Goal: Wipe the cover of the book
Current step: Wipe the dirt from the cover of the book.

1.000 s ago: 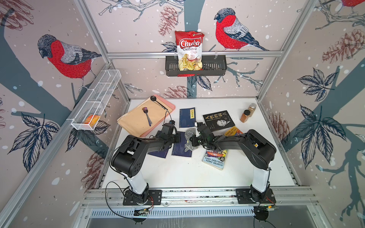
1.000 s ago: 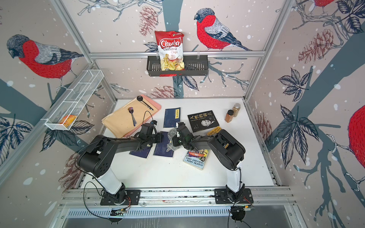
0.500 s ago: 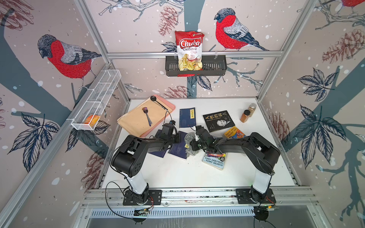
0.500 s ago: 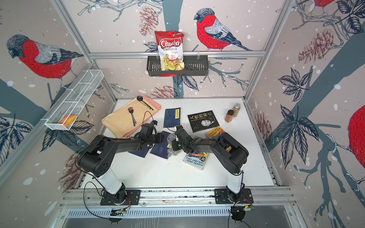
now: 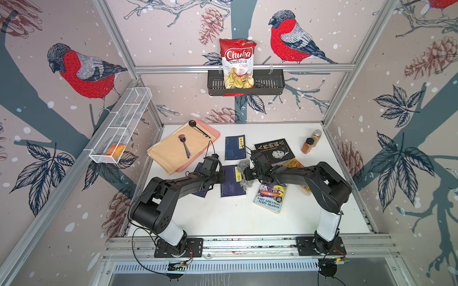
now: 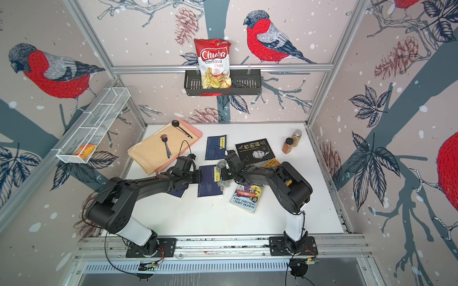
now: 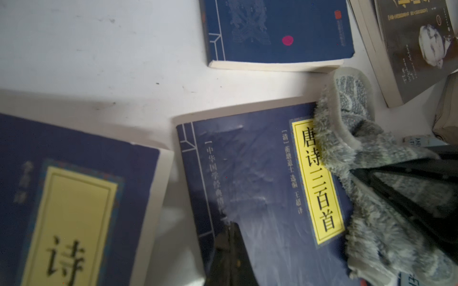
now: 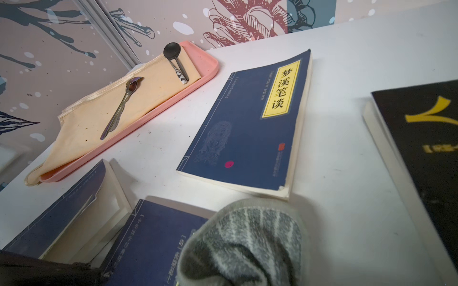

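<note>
- Since a second ago my right arm has drawn the cloth [image 5: 244,173] slightly toward 3 o'clock. It now bunches over the yellow-label edge of the navy book [image 5: 231,184], which lies flat mid-bench [image 5: 223,218].
- My right jaws are clamped on the cloth. My left jaws are pressed together, tips down on the cover near its 9 o'clock edge, pinning it.
- To wipe well, I would hold that pin firm and flatten the cloth onto the cover. Then I would stroke toward 9 o'clock and stop short of my left tips. Most of the cover lies outside the cloth.
- The pink tray [image 5: 215,135] at 11 o'clock holds a folded beige napkin [image 5: 173,151] with two spoons [image 5: 185,146] on top.
- The black basket [image 5: 269,85] on the far wall holds a chips bag [image 5: 238,62].
- The wire rack [image 5: 128,111] on the 9 o'clock wall holds something orange I cannot identify.
</note>
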Tool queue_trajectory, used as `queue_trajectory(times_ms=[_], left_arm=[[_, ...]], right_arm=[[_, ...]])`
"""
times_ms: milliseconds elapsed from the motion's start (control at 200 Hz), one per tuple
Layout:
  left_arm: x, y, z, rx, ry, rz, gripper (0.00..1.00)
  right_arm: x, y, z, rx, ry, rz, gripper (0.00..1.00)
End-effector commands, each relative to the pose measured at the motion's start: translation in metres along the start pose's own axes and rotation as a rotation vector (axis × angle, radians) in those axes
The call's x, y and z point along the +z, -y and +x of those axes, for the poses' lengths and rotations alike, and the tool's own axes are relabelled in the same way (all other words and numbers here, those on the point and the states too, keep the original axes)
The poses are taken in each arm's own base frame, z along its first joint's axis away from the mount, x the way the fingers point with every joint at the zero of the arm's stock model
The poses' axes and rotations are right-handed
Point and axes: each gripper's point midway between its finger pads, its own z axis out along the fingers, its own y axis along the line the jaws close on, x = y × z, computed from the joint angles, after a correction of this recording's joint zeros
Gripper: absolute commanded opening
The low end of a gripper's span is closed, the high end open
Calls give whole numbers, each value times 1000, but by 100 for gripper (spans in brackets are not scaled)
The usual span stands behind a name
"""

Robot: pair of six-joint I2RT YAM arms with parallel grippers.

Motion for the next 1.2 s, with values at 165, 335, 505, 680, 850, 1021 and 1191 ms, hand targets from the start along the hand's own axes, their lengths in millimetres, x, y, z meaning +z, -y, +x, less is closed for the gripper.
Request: queue_trajectory(times_ms=[165,335,505,680,850,1021,1191], left_arm=[[-13,21,14,72,-27,-25,0],[-22,16,31,-2,-34,-17,0],[-25,3,49,-22,-55,-45,0],[-19,4,56,-38,-71,-25,0],[-17,5,64,-50,-82,-5,0],[-23,-3,69,-55,-76,-29,0],[-21,-6,73,-67,-78,-38,0]], right_arm=[[-36,-29,-28,-68,88,-53,0],[-33,-50,-27,-70,89,-123,0],[-28,-70,-28,-85,81,-168,0],[-27,-90,-35,-96,101,-213,0],[9,-95,-26,-42,59,-278,0],[50,-102,-1,-25,-33,-297,0],[51,-105,26,-37,-97,-298,0]])
